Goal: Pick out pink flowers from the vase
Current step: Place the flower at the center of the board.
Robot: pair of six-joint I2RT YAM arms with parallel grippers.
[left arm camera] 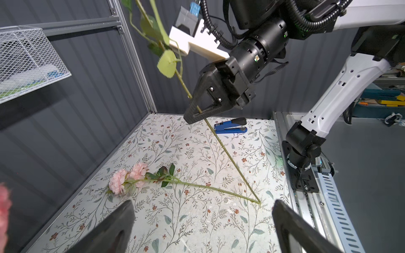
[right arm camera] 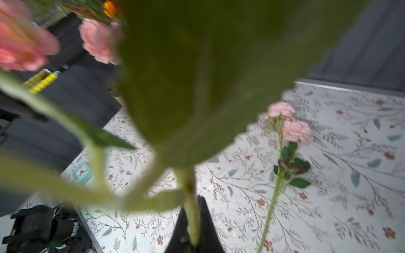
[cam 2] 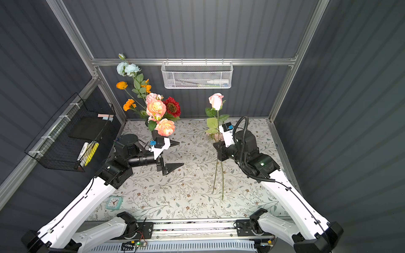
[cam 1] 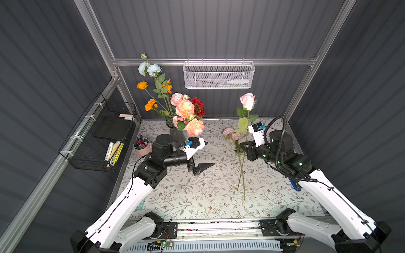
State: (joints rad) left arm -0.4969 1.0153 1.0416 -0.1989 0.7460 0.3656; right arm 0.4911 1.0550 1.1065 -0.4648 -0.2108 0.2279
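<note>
The dark ribbed vase [cam 1: 178, 136] stands at the back left and holds several pink flowers [cam 1: 185, 108] [cam 2: 156, 107] among other blooms. My left gripper [cam 1: 209, 154] [left arm camera: 202, 203] is open and empty just right of the vase, its fingers spread wide over the mat. My right gripper [cam 1: 243, 145] [left arm camera: 192, 114] [right arm camera: 192, 230] is shut on the stem of a pink rose [cam 1: 247, 101] [cam 2: 215, 101], which it holds tilted with the stem's end above the mat. Another pink flower stem [cam 1: 229, 132] [left arm camera: 127, 178] [right arm camera: 289, 124] lies flat on the mat beside it.
Orange blooms [cam 1: 150, 104], a dark red flower [cam 1: 198, 106] and pale blue ones [cam 1: 150, 69] share the vase. A pink cup of pens [cam 1: 142, 146] stands left of it. A blue stapler [left arm camera: 231, 128], a small clock [cam 2: 114, 202], a black wire rack [cam 1: 98, 135] and a white wall basket [cam 1: 219, 75] surround the mat.
</note>
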